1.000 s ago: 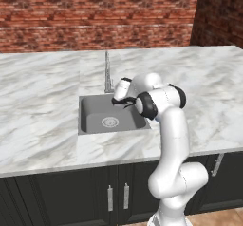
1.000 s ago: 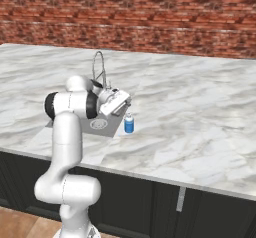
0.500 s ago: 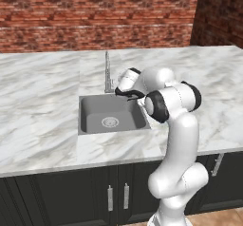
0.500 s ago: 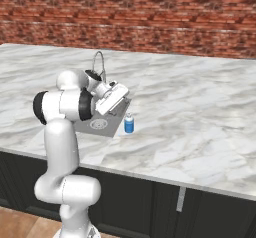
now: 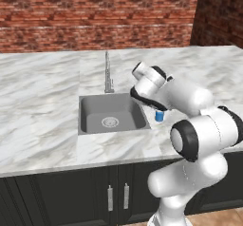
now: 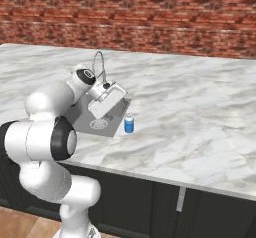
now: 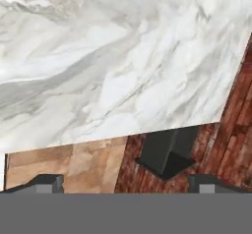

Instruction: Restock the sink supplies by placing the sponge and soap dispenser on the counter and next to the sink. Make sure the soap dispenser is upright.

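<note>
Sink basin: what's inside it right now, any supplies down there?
Inside the sink only the round drain shows, no supplies. The arm covers part of the basin. The soap dispenser stands upright on the counter beside it.

You had the sink (image 5: 112, 116) set into the counter (image 5: 42, 92), tap (image 5: 107, 73) at its rear rim. The soap dispenser (image 6: 129, 123) stood upright on the counter just beside the sink's right edge. The brick wall (image 5: 95, 16) ran behind the counter, cabinet doors (image 5: 71, 196) below it.

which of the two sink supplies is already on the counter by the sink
The soap dispenser, the small blue bottle with a white top, stands upright on the counter beside the sink. No yellow sponge can be seen there.
</note>
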You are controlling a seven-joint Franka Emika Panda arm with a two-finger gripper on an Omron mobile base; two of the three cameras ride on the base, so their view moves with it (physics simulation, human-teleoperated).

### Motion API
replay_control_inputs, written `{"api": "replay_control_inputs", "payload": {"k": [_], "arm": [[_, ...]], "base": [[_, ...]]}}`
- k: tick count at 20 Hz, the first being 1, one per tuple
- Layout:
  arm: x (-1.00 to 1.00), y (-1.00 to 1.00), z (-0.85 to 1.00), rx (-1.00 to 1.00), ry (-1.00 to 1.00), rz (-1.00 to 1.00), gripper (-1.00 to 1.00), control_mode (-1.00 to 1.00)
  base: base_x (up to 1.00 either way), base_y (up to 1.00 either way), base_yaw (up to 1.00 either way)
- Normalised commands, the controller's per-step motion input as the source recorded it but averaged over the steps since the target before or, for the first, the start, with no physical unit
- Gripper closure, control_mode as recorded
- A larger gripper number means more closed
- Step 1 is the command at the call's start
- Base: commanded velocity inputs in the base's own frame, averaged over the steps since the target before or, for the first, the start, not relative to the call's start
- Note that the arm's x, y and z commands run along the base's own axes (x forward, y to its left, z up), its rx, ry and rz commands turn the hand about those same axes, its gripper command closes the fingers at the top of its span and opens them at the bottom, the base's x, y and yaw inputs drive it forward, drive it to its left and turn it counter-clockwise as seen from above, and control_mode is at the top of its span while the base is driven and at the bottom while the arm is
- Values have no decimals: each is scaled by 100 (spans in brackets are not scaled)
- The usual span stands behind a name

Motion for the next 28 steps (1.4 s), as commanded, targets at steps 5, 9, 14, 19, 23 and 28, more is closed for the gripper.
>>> {"api": "replay_control_inputs", "payload": {"k": [5, 9, 14, 19, 23, 28], "arm": [[-100, -22, 14, 4, -58, 0, -100, -100], [-100, -27, 15, 14, -46, 0, -100, -100], [-79, -9, 1, 18, -22, 0, -100, -100], [-17, 52, -19, 0, 1, 1, -100, -100], [2, 8, -40, 5, 11, 18, -100, -100], [-6, 0, -9, 8, 1, 9, -100, 100]], "base": [[0, 0, 0], [0, 0, 0], [0, 0, 0], [0, 0, 0], [0, 0, 0], [-26, 0, -3]]}}
